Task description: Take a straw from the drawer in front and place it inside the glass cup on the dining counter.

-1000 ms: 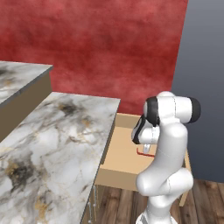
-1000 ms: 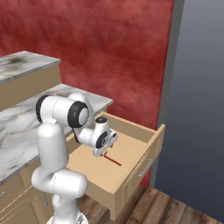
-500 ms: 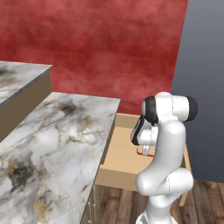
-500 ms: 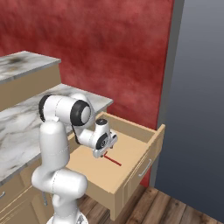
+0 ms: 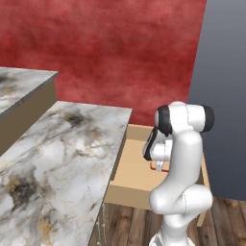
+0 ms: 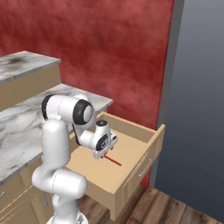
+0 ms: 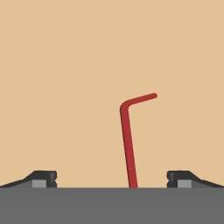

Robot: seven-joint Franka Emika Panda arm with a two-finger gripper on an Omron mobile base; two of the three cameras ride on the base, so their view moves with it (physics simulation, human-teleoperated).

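A: Left base view?
B: Drawer pulled out, tan, below edge of marble table. White arm bent over it, hand low inside, mostly hidden by arm. Bit of red straw peeking just beside hand, on drawer floor. Red wall behind, grey panel to the right.

A: Right base view?
B: Same drawer seen from other side, open toward wood floor. Hand pointed down, close above drawer floor. Straw lying flat there, one end under hand, rest sticking out toward drawer front. Touching or not, can't tell from here.

A: Hand view?
B: Looking straight down on tan drawer bottom. Straw running up from bottom edge, then bent off to the right near its top end. Two dark fingertips far apart, one each side, straw between them, nearer the right one, touching neither.

A: Hand state?
B: Spread wide, released, gripping nothing.
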